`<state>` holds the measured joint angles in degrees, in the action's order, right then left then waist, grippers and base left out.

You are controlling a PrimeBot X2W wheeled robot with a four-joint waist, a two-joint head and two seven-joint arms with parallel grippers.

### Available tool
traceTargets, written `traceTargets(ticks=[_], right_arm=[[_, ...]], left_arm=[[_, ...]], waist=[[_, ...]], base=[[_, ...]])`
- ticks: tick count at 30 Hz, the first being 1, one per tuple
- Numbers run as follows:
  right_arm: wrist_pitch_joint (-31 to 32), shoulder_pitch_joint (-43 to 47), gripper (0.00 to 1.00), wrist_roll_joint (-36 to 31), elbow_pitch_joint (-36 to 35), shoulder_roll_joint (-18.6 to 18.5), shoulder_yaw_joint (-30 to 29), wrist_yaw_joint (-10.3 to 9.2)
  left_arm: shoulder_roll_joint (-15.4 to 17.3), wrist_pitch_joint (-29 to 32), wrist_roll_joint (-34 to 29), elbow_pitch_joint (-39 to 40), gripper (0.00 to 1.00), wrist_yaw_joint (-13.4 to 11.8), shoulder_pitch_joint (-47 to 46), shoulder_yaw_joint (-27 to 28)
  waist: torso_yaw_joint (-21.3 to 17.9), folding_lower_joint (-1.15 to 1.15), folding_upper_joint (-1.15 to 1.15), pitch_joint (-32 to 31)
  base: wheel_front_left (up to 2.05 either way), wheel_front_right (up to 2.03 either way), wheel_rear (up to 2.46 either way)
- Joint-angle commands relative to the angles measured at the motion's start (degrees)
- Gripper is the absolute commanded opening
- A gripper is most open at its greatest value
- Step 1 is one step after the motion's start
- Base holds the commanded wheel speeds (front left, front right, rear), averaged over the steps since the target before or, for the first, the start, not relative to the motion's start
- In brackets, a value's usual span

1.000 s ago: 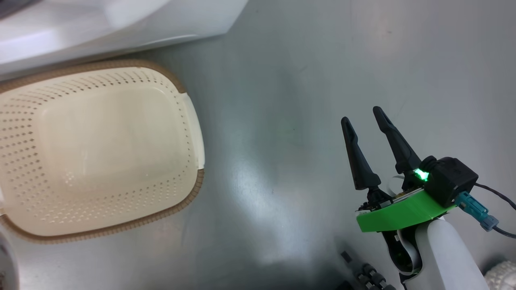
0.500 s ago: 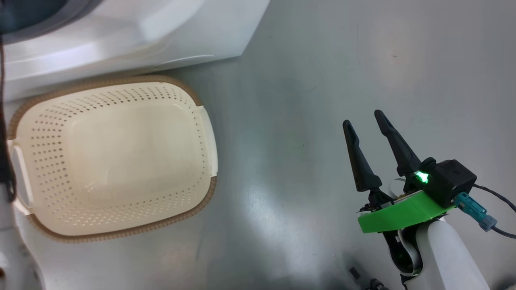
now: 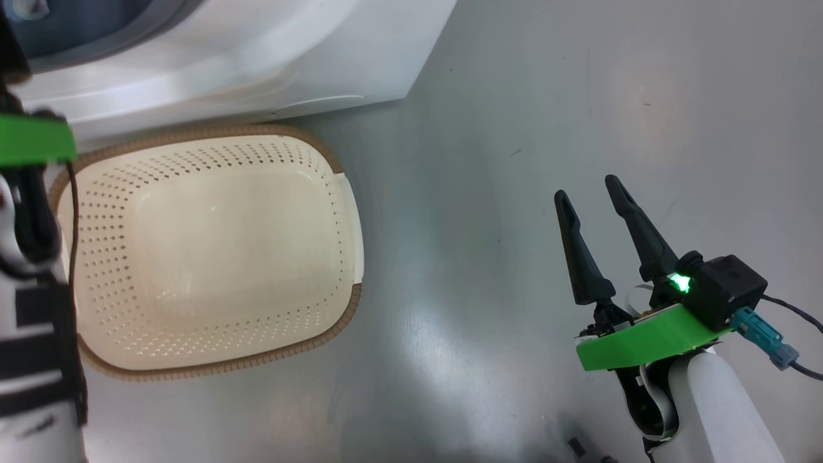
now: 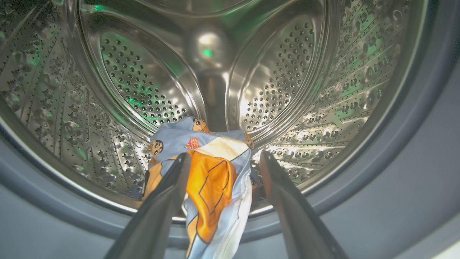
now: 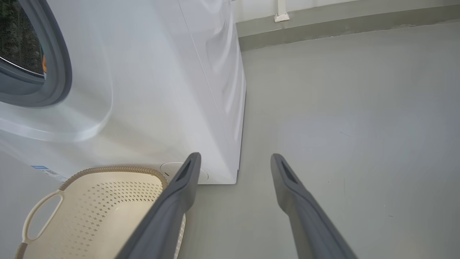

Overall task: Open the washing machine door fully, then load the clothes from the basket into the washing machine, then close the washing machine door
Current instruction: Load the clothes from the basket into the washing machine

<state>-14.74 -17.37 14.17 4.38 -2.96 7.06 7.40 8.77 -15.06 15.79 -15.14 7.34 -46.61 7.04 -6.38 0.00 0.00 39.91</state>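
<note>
Its cream basket (image 3: 212,257) emptied beside the washing machine (image 3: 257,58), the robot's clothes (image 4: 210,172) lie at the steel drum's (image 4: 143,82) front lip between the spread, unclenched fingers of the left gripper (image 4: 225,155), while the right gripper (image 3: 586,186) gapes idle above the floor (image 3: 501,128); closing the door appears all that remains.

The basket (image 3: 212,257) is cream, its walls dotted with rows of small diamond holes, with a brown woven-look rim (image 3: 193,132) and a white handle (image 3: 357,231). The washer (image 5: 151,90) is white, with a grey-blue gasket (image 5: 59,72), a blue label (image 5: 45,169) and a shiny steel drum (image 4: 136,82) pocked with round holes and green glints. The clothes (image 4: 208,172) are light blue with orange-brown cartoon figures, a bright orange panel and white. The floor (image 3: 514,96) is glossy grey. The fingers (image 3: 582,257) are black, above a bright green bracket (image 3: 643,337).
</note>
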Motion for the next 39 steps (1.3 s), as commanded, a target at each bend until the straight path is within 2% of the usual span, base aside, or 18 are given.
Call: traceTargets(ticks=[1, 9, 24, 39], right_arm=[[-0.3, 2.3, 1.0, -0.7, -1.2, 0.1, 1.3, 0.09], [-0.3, 2.1, 1.0, -0.6, -0.9, 0.1, 1.6, 0.09], [-0.3, 1.6, 1.0, -0.9, -0.5, 0.1, 2.2, 0.09], [-0.3, 1.5, 1.0, -1.1, -0.2, 0.1, 2.2, 0.09]], left_arm=[[2.0, 0.1, -0.8, 3.3, 1.0, 0.1, 3.1, 1.8], [-1.7, 0.1, -1.6, 11.6, 1.0, 0.1, 13.6, 3.6], [-5.2, 0.1, -4.2, 15.0, 1.0, 0.1, 29.5, 6.4], [-5.9, 0.1, -1.1, 16.3, 1.0, -3.1, 39.0, 5.6]], waist=[[0.1, 0.0, 0.0, -0.2], [0.1, 0.0, 0.0, -0.5], [-0.1, 0.0, 0.0, -0.8], [0.6, 0.0, 0.0, -1.3]], base=[[0.0, 0.0, 0.0], [0.0, 0.0, 0.0], [0.0, 0.0, 0.0], [0.0, 0.0, 0.0]])
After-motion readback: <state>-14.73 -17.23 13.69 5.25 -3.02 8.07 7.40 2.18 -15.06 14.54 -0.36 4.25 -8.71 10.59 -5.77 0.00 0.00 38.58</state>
